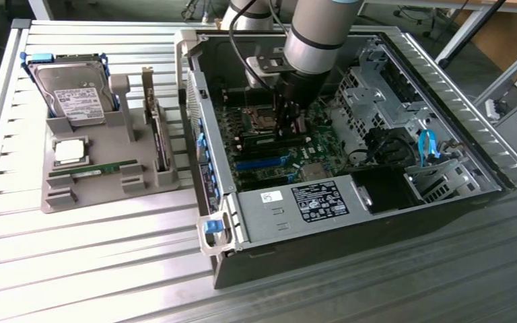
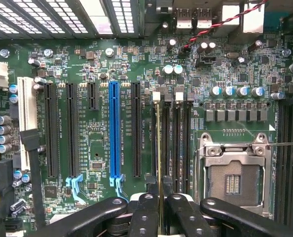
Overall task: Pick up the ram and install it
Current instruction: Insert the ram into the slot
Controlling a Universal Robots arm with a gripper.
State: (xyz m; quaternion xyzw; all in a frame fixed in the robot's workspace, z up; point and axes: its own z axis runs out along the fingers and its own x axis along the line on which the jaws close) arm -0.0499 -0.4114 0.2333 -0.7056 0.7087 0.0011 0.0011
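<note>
- Gripper (image 2: 158,198), black and two-fingered, is pinching a thin, narrow ram (image 2: 158,148) between its fingers (image 2: 145,212). The jaws are standing narrow, closed on the board's two faces.
- In the wrist view the ram is showing edge-on as a pale yellowish line. It is lying along one of the long black memory slots (image 2: 178,143), but whether it is seated or hovering cannot be told.
- That slot is sitting between the long blue expansion slot (image 2: 114,133) and the square silver processor socket (image 2: 233,177) on the green motherboard (image 2: 102,148).
- In the exterior view the grey robot arm (image 1: 317,40) is reaching down into the open black-and-silver computer case (image 1: 207,134), with the gripper (image 1: 287,124) hanging just over the motherboard (image 1: 322,145).
- A moulded grey parts tray (image 1: 97,195) is lying to the exterior view's left of the case on the ribbed aluminium table (image 1: 79,269).
- The tray is carrying a silver hard drive (image 1: 75,94) at its far end, a square silver processor chip (image 1: 70,151), an upright expansion card (image 1: 155,128) and, nearer, a second green memory stick (image 1: 92,169) standing on its long edge.
</note>
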